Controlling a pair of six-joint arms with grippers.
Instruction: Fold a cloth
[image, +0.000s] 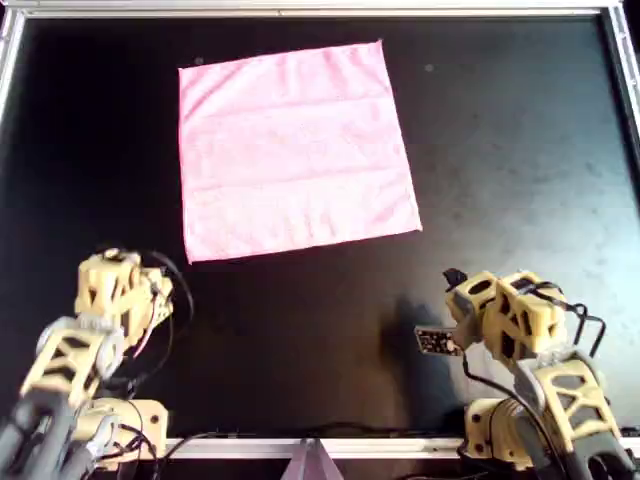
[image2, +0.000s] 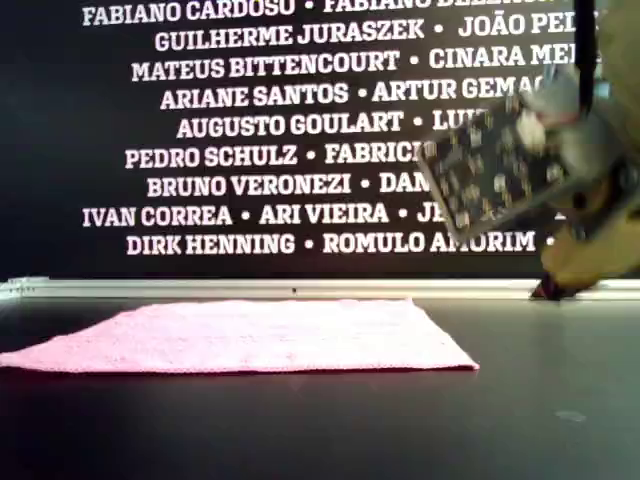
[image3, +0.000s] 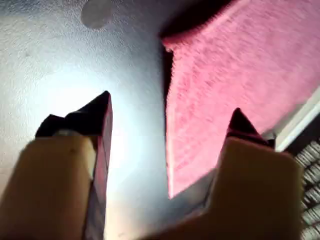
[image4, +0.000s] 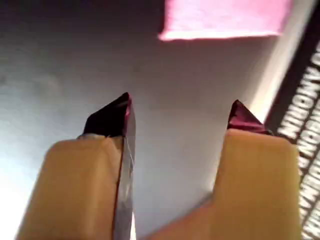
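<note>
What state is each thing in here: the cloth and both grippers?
Light-pink square fabric cloth: spread flat on the black table, unfolded, untouched.
Left gripper: open, empty, close to a cloth corner.
Right gripper: open, empty, over bare table, apart from the cloth.

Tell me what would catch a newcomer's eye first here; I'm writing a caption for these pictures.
The pink cloth stands out first: it lies flat and unfolded on the black table, toward the far edge in the overhead view. Next come the two tan arms at that view's near edge, the left gripper and right gripper both open and holding nothing. In the exterior view, a wall of white names fills the background.
</note>
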